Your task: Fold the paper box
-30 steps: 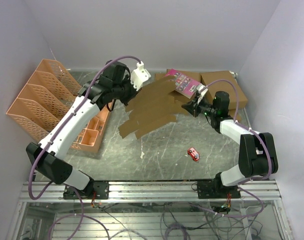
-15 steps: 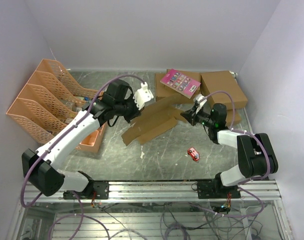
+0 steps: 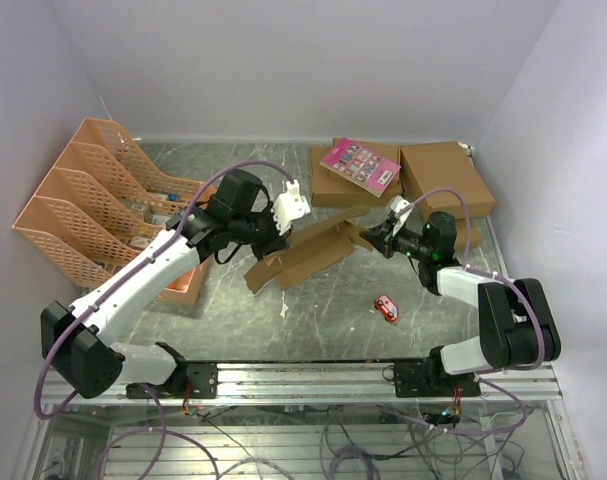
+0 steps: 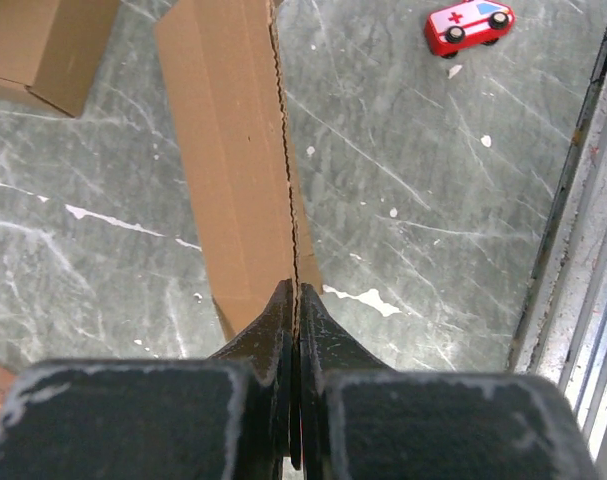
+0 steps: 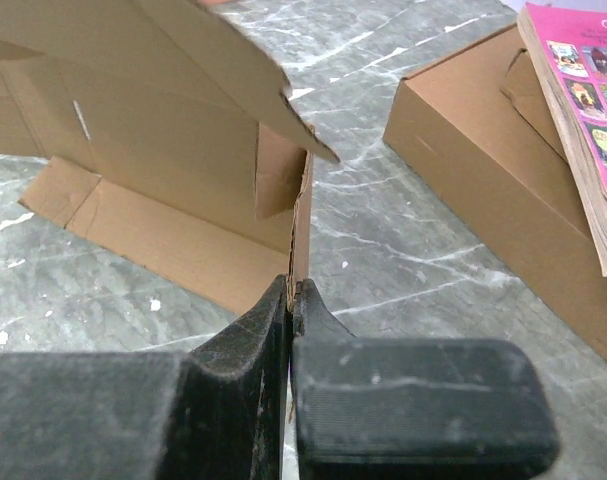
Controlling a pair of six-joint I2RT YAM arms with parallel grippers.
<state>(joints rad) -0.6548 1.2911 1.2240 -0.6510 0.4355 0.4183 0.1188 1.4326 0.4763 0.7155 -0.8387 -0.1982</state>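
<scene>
Over the grey marbled tabletop (image 3: pixel 323 315), the paper box (image 3: pixel 313 250) stretched lengthwise between both arms. The left gripper (image 4: pixel 295 292) was clamped on its left edge and the right gripper (image 5: pixel 289 288) on its right edge.

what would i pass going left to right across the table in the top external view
orange file rack -> paper box -> red toy ambulance -> brown box at the far right

Plain pale lilac walls (image 3: pixel 283 60) on 3 sides, grey marbled tabletop (image 3: pixel 323 300) w/ white veins, soft even light.
</scene>
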